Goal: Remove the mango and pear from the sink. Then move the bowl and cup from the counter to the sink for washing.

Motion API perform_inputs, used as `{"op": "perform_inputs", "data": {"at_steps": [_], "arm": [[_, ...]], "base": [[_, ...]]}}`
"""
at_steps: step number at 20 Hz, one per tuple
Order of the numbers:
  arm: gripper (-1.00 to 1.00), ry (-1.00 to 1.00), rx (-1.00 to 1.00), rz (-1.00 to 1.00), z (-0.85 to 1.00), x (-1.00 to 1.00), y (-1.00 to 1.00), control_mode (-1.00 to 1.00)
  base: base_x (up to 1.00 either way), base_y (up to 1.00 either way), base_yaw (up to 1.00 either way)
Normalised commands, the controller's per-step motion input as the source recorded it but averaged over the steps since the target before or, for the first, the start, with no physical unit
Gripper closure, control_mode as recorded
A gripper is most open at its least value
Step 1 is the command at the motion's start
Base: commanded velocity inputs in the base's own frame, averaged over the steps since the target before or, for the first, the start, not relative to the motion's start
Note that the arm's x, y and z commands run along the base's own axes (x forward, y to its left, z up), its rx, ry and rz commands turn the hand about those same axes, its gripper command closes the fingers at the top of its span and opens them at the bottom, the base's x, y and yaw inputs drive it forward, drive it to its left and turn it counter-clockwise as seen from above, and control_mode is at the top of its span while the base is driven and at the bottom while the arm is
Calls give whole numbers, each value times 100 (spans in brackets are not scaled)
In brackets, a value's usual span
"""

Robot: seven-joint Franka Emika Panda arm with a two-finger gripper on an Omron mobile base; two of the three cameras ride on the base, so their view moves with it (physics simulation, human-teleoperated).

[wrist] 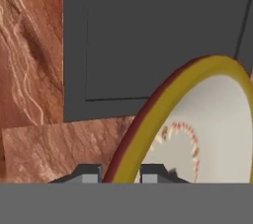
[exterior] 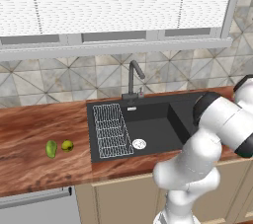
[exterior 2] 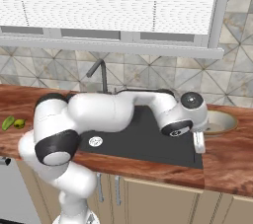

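Note:
In the hand view the beige bowl [wrist: 217, 119] stands tilted on edge, its yellow rim caught between the two fingertips of my gripper [wrist: 120, 174], which is shut on it. Seen from the right base, the bowl [exterior 2: 220, 119] is at the black sink's [exterior 2: 143, 144] right edge over the wood counter [exterior 2: 232, 159], my gripper [exterior 2: 199, 145] at its near-left rim. A green mango [exterior: 51, 149] and a pear [exterior: 67, 145] lie together on the counter [exterior: 39, 129] left of the sink [exterior: 153, 129]. The cup is out of view.
A white wire rack [exterior: 111, 130] lies in the sink's left part, with a round drain [exterior: 139, 144] beside it. The dark faucet [exterior: 132, 77] rises behind the basin at the tiled wall. My arm arches across the basin from the left.

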Motion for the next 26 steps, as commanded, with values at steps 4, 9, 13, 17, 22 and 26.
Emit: {"op": "perform_inputs", "data": {"at_steps": [4,9,13,17,22,26], "arm": [[100,9,0,7,23,-10,40,-100],[100,5,0,4,23,-7,42,-100],[100,0,0,1,18,-7,42,-100],[100,0,1,0,15,-5,43,-100],[100,0,0,0,6,0,42,-100],[100,0,4,0,2,0,41,-100]], "base": [[0,0,0],[0,0,0],[0,0,0],[0,0,0],[0,0,0],[0,0,0]]}}
